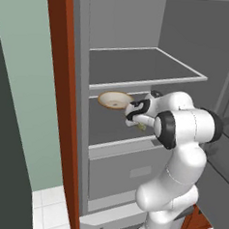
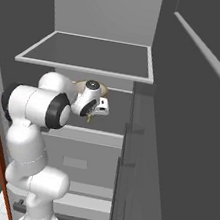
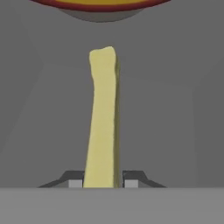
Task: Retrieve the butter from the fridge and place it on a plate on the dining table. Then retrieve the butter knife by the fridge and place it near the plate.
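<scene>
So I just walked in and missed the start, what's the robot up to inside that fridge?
The white arm is reaching into the open fridge, over the middle shelf. Its tool has the two tips pressed against the sides of the butter, a thin pale yellow stick, so it looks gripped at its near end. A tan round bowl-like item sits just behind on the same shelf. The butter hasn't come out of the fridge yet.
</scene>
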Tool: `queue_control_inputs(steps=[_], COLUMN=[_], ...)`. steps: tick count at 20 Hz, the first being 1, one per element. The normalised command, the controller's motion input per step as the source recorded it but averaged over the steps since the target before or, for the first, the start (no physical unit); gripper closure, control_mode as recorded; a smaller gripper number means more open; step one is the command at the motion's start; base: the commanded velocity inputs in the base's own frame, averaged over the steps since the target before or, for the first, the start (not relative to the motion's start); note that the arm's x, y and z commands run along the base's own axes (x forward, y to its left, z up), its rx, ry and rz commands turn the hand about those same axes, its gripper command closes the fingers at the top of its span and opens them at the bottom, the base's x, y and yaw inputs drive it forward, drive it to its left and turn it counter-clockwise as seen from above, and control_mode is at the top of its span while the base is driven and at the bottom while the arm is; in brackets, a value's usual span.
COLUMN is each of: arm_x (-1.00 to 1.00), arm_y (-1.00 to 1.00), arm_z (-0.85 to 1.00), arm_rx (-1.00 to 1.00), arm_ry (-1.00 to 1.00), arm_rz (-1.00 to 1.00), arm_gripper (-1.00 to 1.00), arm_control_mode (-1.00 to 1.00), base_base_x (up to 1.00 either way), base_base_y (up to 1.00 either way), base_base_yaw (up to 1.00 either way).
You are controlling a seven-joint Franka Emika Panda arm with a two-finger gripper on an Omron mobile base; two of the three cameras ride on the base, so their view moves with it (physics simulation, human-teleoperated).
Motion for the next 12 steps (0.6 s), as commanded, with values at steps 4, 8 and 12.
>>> queue_control_inputs(steps=[4,8,12], arm_x=[-0.93,-0.84,-0.62], arm_y=[0.00,0.00,-0.04], arm_z=[0.26,0.58,0.96], arm_rx=[0.00,0.00,0.00], arm_ry=[-0.02,0.02,0.10], arm_rz=[-0.03,-0.15,-0.20], arm_gripper=[1.00,1.00,1.00], arm_control_mode=[-1.00,-1.00,-1.00], base_base_x=[0.00,0.00,0.00], base_base_y=[0.00,0.00,0.00], base_base_yaw=[0.00,0.00,0.00])
